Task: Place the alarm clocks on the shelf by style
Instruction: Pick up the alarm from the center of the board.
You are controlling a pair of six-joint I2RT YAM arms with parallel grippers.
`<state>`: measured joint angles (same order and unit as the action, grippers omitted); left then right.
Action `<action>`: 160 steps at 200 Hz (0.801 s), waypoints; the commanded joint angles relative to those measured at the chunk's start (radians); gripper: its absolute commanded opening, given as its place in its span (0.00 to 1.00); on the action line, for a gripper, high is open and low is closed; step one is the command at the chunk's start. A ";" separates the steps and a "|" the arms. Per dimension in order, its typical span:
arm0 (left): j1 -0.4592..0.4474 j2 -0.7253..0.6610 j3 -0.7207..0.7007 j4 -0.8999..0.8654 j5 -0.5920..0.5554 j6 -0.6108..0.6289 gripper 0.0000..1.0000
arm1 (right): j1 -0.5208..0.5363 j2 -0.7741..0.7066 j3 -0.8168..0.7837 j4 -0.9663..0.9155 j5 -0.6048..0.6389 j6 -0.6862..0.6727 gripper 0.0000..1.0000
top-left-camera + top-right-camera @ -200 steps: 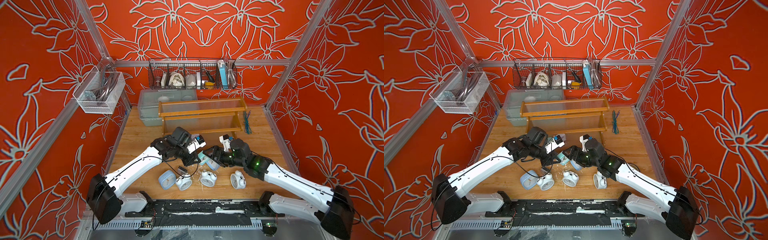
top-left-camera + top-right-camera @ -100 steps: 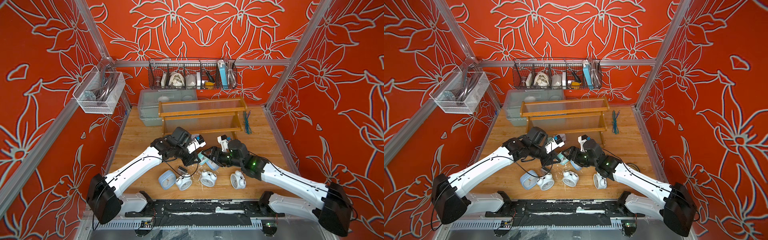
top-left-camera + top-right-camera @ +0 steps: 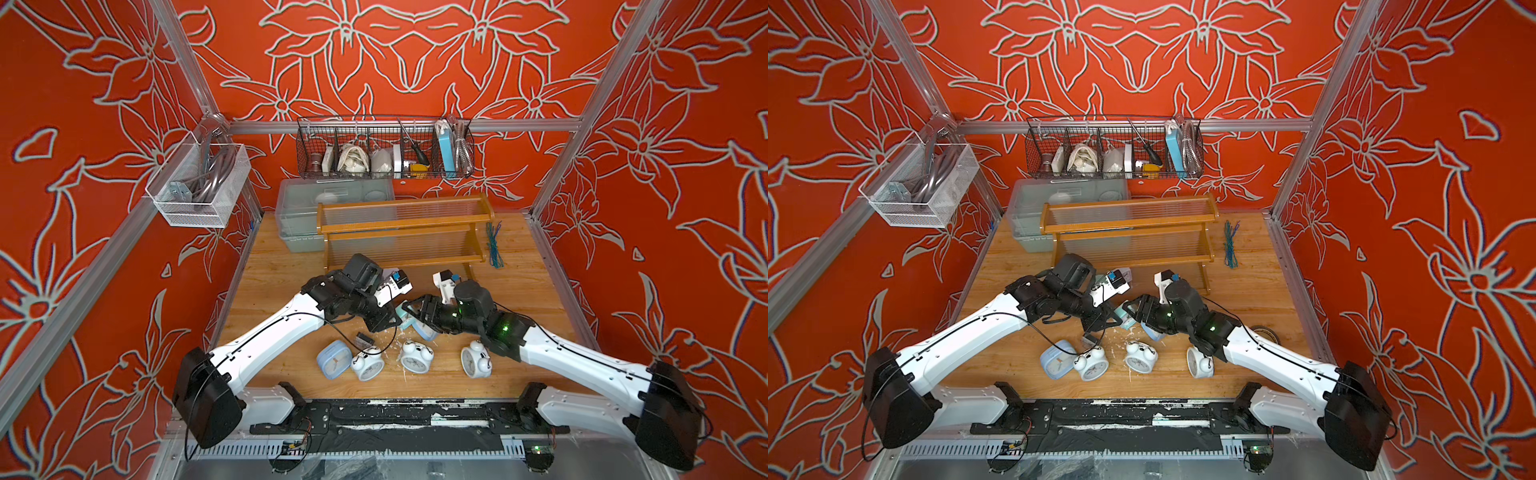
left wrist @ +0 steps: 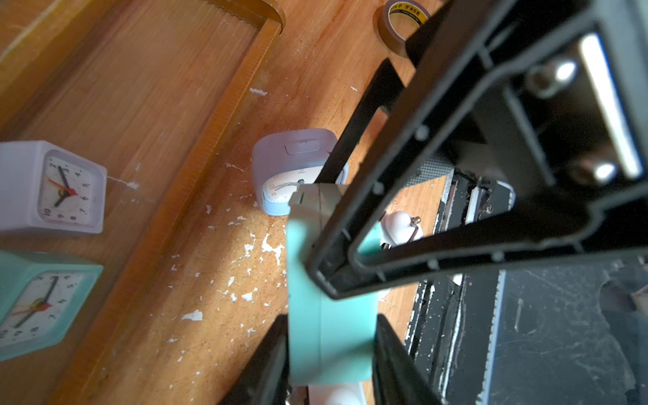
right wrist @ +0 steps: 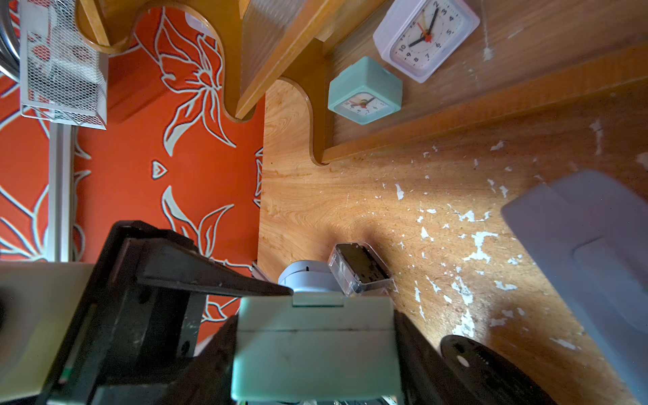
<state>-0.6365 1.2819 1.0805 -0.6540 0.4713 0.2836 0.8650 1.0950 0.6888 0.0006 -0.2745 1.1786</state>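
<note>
Left wrist: lilac clock (image 4: pixel 52 187) on shelf (image 4: pixel 201 157)

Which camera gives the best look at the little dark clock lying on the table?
The right wrist view: the dark clock is close, sharp and unblocked, beside a light-blue clock. In both top views the dark clock is only a small speck. The left wrist view does not show it.

Shelf (image 3: pixel 405 224) at the table's (image 3: pixel 519 291) back, plastic bin (image 3: pixel 299 208) behind its left end, two cube clocks (image 5: pixel 364 89) on its lowest tier. Three twin-bell clocks (image 3: pixel 416 357) line the front, a rounded-square clock (image 3: pixel 333 359) at their left.
</note>
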 commanded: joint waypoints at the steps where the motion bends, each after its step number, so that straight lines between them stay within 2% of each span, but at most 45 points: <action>1: 0.011 -0.025 -0.004 -0.002 -0.003 0.020 0.54 | 0.005 -0.045 0.031 -0.100 0.102 -0.125 0.55; 22: 0.077 -0.046 -0.011 0.000 0.059 0.017 0.61 | -0.009 -0.057 0.052 -0.175 0.193 -0.220 0.55; 44: 0.192 -0.057 0.000 -0.007 0.160 -0.016 0.62 | -0.031 -0.048 0.063 -0.195 0.254 -0.320 0.55; 71: 0.291 -0.072 -0.002 -0.012 0.218 -0.042 0.62 | -0.049 -0.009 0.080 -0.194 0.363 -0.442 0.53; 106: 0.333 -0.106 -0.026 -0.003 0.237 -0.046 0.63 | -0.090 0.069 0.094 -0.115 0.428 -0.551 0.51; 160: 0.368 -0.120 -0.034 0.001 0.248 -0.054 0.63 | -0.124 0.237 0.140 -0.020 0.497 -0.615 0.50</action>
<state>-0.2836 1.1809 1.0573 -0.6529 0.6884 0.2394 0.7479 1.2793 0.7853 -0.0933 0.1467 0.6312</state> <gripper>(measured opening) 0.627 0.651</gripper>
